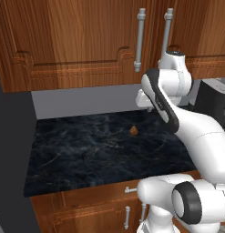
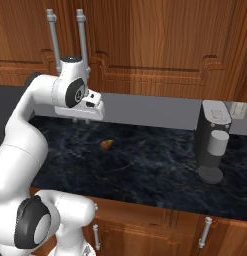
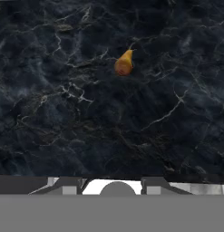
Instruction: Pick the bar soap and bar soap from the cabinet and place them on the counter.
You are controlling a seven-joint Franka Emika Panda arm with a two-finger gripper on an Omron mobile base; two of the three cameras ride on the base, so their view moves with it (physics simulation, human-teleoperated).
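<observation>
The cabinet (image 1: 77,41) (image 2: 160,40) hangs above the counter with both panelled doors shut, so the bar soap is hidden. Its two silver handles (image 1: 140,41) (image 2: 53,40) stand side by side. My gripper (image 2: 81,120) hovers above the back of the black marble counter (image 1: 86,150) (image 2: 155,170) (image 3: 63,113), just below the handles, pointing down. Its short fingers sit apart, open, with nothing between them.
A small brown-orange lump (image 1: 134,130) (image 2: 106,144) (image 3: 124,63) lies on the counter a little in front of the gripper. A dark coffee machine (image 2: 213,142) (image 1: 214,102) stands at the right. Wooden drawers (image 1: 86,205) run below the counter's front edge.
</observation>
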